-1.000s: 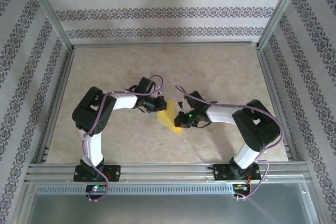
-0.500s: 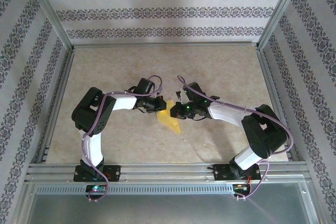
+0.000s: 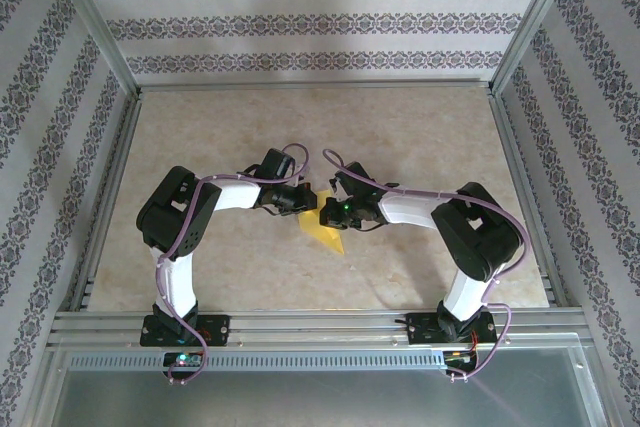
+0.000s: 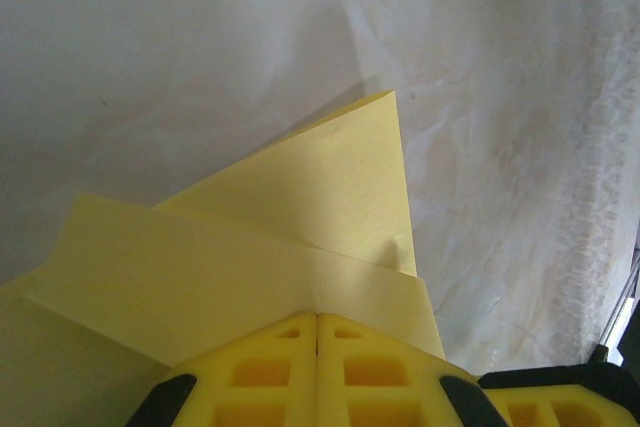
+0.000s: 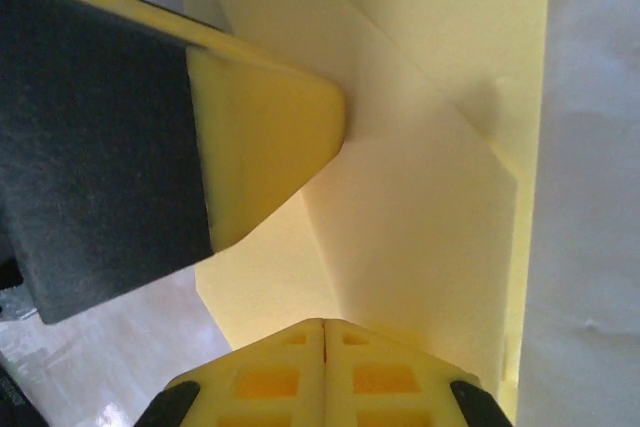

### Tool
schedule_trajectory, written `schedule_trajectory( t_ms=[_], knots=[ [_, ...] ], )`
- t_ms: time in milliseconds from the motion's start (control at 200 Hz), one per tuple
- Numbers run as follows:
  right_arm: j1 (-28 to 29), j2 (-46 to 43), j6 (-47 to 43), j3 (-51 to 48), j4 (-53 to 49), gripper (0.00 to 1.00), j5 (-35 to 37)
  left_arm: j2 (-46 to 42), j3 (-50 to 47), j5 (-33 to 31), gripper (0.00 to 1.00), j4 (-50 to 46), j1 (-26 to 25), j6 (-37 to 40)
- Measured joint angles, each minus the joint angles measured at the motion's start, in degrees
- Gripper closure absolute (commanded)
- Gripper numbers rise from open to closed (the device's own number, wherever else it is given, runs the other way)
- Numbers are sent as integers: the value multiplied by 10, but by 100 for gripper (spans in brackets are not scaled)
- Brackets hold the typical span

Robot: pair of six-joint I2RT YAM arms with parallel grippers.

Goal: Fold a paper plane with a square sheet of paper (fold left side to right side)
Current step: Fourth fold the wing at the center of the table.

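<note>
The square sheet of paper (image 3: pixel 329 233) lies yellow and creased on the beige table, folded into overlapping layers with a point toward the near side. My left gripper (image 3: pixel 303 203) is shut, its tips resting on the sheet's far left part. In the left wrist view the shut left gripper (image 4: pixel 317 316) touches the layered paper (image 4: pixel 300 217). My right gripper (image 3: pixel 326 215) is shut too and sits on the sheet just right of the left one. Its wrist view has the right gripper (image 5: pixel 325 324) against the paper (image 5: pixel 430 197), with the left gripper's finger (image 5: pixel 265 137) close by.
The marbled tabletop (image 3: pixel 400 137) is enclosed by patterned walls and an aluminium frame. A metal rail (image 3: pixel 320 322) runs along the near edge, where both arm bases are bolted. Cables loop over both arms.
The right arm has swung left and away from me along the paper, ending beside the left gripper. The left arm has stayed put, and the paper has hardly shifted.
</note>
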Motion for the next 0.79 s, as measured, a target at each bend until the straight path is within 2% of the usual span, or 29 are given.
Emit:
schedule_trajectory(
  t_ms=[794],
  knots=[
    [11, 21, -7, -1, 17, 100, 15, 0, 3, -4, 99, -9, 0, 0]
  ],
)
